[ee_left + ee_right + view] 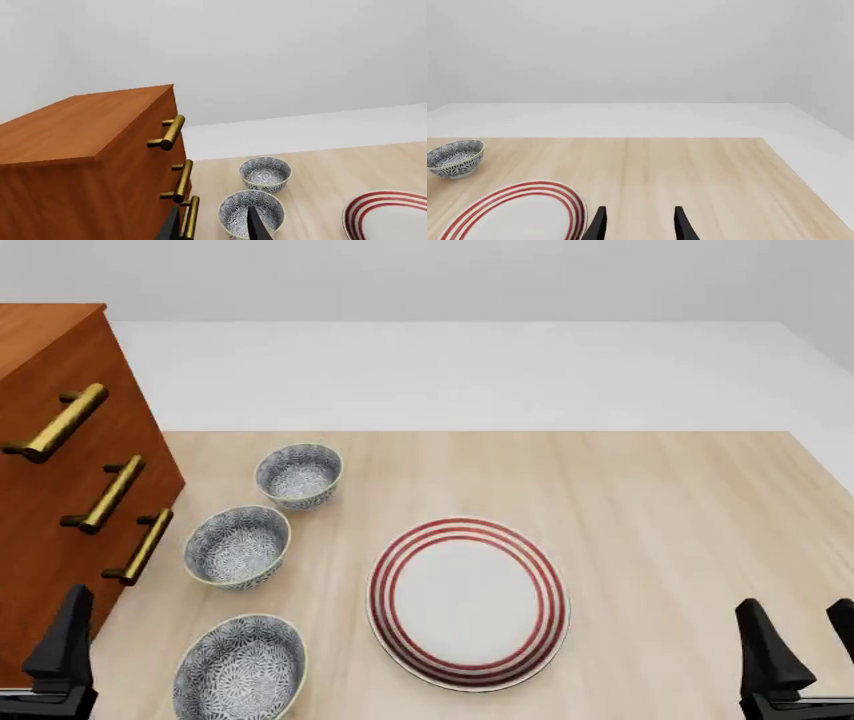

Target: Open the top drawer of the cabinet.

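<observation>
Top drawer (83,415): closed, brass handle (56,423) untouched | left hand (213,226): agape, empty | right hand (638,224): agape, empty | task: all remaining

**Wood, brass and glazed ware**

The cabinet (54,470) is reddish-brown wood with a smooth satin finish and fine straight grain. The top drawer (100,390) carries a brass bar handle (56,422) with a soft metallic sheen. The table (667,520) is pale, matt wood, lightly streaked. The three bowls (238,545) look like glazed ceramic with dense blue-and-white patterning. The plate (467,602) is smooth white ceramic ringed in red. The gripper fingers (598,225) are matt black.
</observation>
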Available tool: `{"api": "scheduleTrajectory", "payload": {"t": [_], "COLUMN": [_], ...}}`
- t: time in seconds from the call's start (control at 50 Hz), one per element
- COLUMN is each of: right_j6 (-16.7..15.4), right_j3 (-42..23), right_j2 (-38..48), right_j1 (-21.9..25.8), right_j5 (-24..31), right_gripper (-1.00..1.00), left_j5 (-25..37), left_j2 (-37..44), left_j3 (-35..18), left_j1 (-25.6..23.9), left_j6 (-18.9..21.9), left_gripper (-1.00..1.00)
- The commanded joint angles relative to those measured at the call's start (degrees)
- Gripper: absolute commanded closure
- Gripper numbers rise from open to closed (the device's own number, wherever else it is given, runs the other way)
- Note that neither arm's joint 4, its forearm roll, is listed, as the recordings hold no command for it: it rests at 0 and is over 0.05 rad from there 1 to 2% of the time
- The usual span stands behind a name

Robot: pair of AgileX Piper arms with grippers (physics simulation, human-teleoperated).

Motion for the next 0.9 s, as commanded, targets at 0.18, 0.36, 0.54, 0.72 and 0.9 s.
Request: {"api": "scheduleTrajectory", "payload": {"t": [0.18,0.36,0.54,0.72,0.9], "right_j6": [0.01,0.01,0.01,0.01,-0.01], "right_j3": [0.0,0.0,0.0,0.0,0.0], "right_j2": [0.0,0.0,0.01,0.02,0.01], "right_j1": [0.0,-0.01,0.0,-0.02,0.0], "right_j5": [0.0,0.0,0.0,0.0,0.0], "right_gripper": [-1.0,-1.0,-1.0,-1.0,-1.0], "left_j5": [-3.49,-4.5,-6.66,-9.56,-12.09], "left_j2": [-0.07,-0.08,0.45,0.35,3.57], "left_j3": [-2.84,-3.55,-3.57,-2.55,-3.92], "left_j1": [0.79,-0.58,-2.02,-4.06,-3.98], "left_j6": [8.8,13.21,18.9,25.69,28.84], "left_gripper": [-1.0,-1.0,-1.0,-1.0,-1.0]}}
